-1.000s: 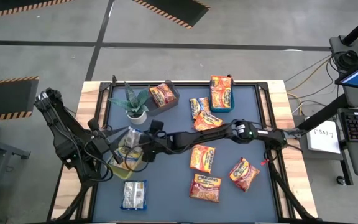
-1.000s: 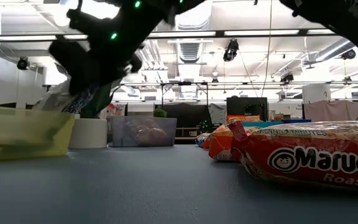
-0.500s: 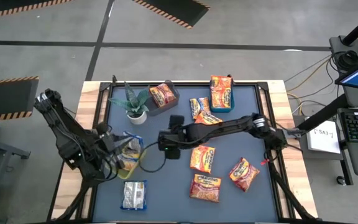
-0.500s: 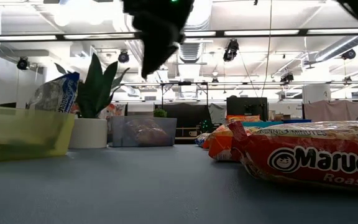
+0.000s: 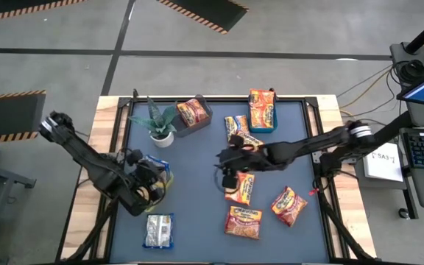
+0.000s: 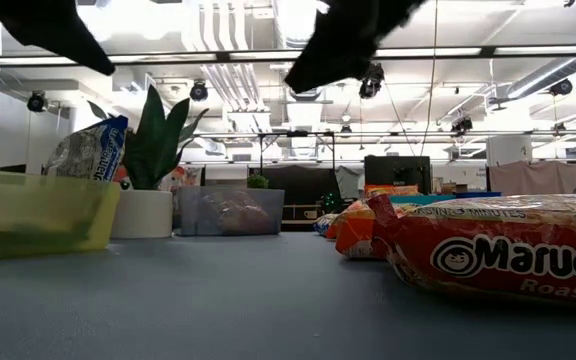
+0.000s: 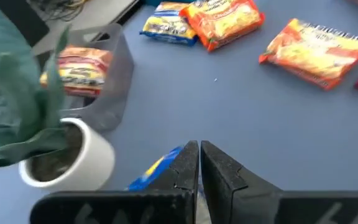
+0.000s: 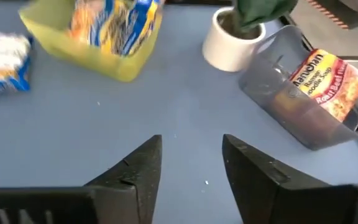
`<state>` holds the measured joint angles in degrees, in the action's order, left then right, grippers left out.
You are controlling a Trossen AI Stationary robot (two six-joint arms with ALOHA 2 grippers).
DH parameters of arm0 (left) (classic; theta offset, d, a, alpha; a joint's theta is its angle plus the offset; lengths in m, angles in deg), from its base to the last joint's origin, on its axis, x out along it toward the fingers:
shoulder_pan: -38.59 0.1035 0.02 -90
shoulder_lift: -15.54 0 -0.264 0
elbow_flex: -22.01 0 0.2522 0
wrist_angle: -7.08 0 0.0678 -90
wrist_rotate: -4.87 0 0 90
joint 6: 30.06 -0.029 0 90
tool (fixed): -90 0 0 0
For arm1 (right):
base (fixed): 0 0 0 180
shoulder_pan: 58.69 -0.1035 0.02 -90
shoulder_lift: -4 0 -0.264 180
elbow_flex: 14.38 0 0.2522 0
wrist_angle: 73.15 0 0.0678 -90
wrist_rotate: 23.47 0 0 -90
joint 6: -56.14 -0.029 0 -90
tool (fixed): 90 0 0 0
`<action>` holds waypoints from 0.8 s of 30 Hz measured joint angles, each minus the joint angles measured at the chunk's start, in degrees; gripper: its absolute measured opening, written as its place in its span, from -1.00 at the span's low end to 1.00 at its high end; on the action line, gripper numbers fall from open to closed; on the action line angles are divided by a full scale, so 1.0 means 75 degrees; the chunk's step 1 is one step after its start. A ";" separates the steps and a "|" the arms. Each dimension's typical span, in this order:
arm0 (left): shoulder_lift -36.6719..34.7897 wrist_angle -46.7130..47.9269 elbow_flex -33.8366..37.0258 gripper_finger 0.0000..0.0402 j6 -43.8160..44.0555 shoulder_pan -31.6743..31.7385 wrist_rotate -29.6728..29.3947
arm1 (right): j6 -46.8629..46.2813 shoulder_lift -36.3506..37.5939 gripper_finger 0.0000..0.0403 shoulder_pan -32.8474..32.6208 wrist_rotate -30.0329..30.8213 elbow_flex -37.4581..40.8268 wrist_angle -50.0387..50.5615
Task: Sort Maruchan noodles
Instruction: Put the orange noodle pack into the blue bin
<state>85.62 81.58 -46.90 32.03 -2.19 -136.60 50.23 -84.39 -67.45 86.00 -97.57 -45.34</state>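
High view: right pincer (image 5: 225,175), jaws apart and empty, has drawn back from the yellow bin (image 5: 155,182) at left to hover beside the loose orange noodle packets (image 5: 240,187) mid-tabletop. Left pincer (image 5: 150,193), now closed on nothing, sits by that bin, where a yellow-and-blue packet (image 8: 118,23) now rests; judged: one sorted, next pick pending.

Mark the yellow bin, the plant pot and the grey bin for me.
yellow bin (image 8: 126,68), right wrist view, on its front wall.
plant pot (image 8: 229,46), right wrist view, on its white side.
grey bin (image 8: 291,102), right wrist view, on its clear wall.
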 joint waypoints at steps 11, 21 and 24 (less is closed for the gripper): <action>0.0350 -0.4885 -0.0035 -1.00 -0.5190 0.0454 0.0542 | -0.1328 0.1629 -0.55 0.0971 -0.0033 0.2325 -0.0732; 0.0350 -0.5520 -0.0044 -1.00 -0.6757 0.2098 0.1759 | -0.1711 0.2183 -0.80 0.1640 -0.0077 0.3412 -0.0495; 0.0350 -0.5608 -0.0043 -1.00 -0.7133 0.2751 0.2307 | -0.1698 0.2244 -0.78 0.1849 -0.0072 0.3535 -0.0468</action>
<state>88.25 39.52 -47.22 -21.47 18.44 -119.30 37.49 -67.57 -53.58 85.47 -71.06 -48.85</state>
